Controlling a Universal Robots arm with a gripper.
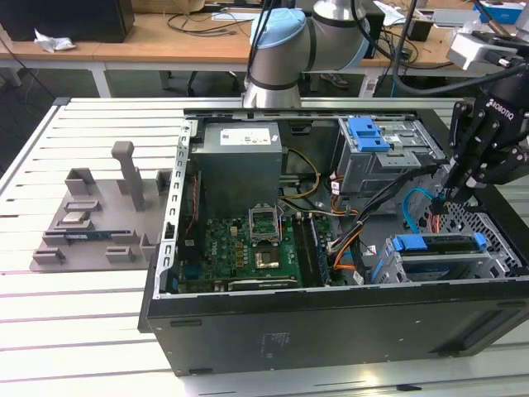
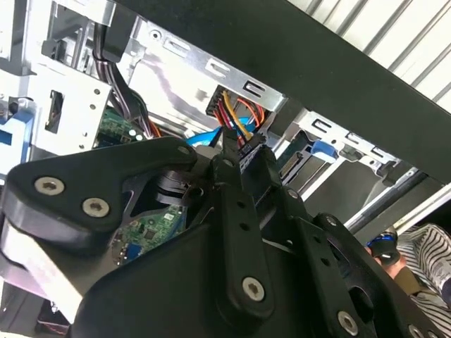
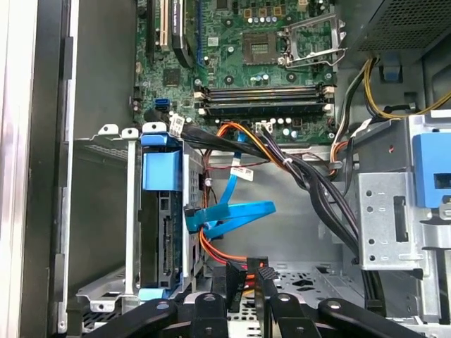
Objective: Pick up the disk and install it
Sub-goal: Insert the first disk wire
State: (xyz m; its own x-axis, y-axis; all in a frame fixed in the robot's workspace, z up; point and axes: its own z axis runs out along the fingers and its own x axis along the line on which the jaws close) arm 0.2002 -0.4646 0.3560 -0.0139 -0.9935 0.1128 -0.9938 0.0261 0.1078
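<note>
The disk [image 1: 438,263] sits inside the metal drive cage [image 1: 496,248] at the exterior view's right, its blue rail [image 1: 438,242] along the top. In the first wrist view the disk [image 3: 163,232] stands on edge in the cage with a blue cable [image 3: 239,211] running to its end. My gripper [image 1: 444,201] hangs just above and behind the cage. In both wrist views its fingers [image 3: 264,282] are part open around a black power connector [image 2: 243,144] with red, yellow and orange wires [image 2: 236,113], close to the disk's end.
The open computer case [image 1: 331,322] lies on a white slatted table. Inside are the motherboard [image 1: 248,244], the power supply [image 1: 240,157], a second cage with a blue latch [image 1: 369,132] and cable bundles [image 3: 310,176]. A grey fixture [image 1: 91,223] lies at the exterior view's left. A person's striped sleeve [image 2: 423,253] is nearby.
</note>
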